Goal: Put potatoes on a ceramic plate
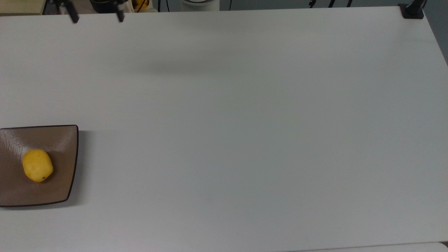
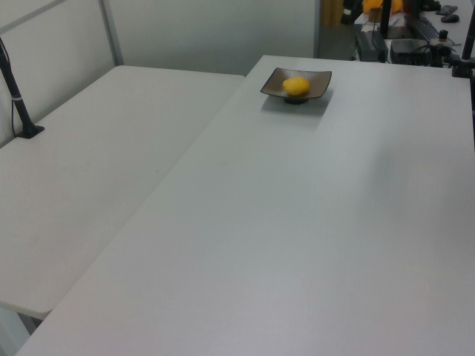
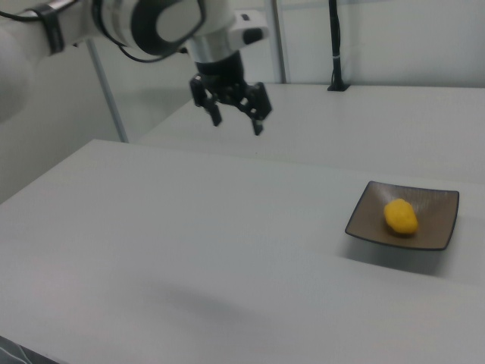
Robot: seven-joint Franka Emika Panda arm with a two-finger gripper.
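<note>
The yellow potato point(image 1: 37, 170) lies on the brown square ceramic plate point(image 1: 63, 147) at the top view's left edge. The left view has the potato point(image 2: 296, 87) on the plate point(image 2: 319, 80) at the far end of the table, and in the right view the potato point(image 3: 400, 215) rests in the plate point(image 3: 436, 220) at the right. My gripper point(image 3: 236, 121) hangs high above the table, far to the left of the plate in the right view, fingers spread apart and holding nothing. Its fingertips point(image 1: 74, 18) peek in at the top view's upper left.
A black post base point(image 1: 413, 10) is clamped at the top view's far right corner. A second white table point(image 2: 89, 170) adjoins on the left view's left, with a black pole point(image 2: 16, 93) on it. Clutter point(image 2: 415, 30) stands behind the table's far end.
</note>
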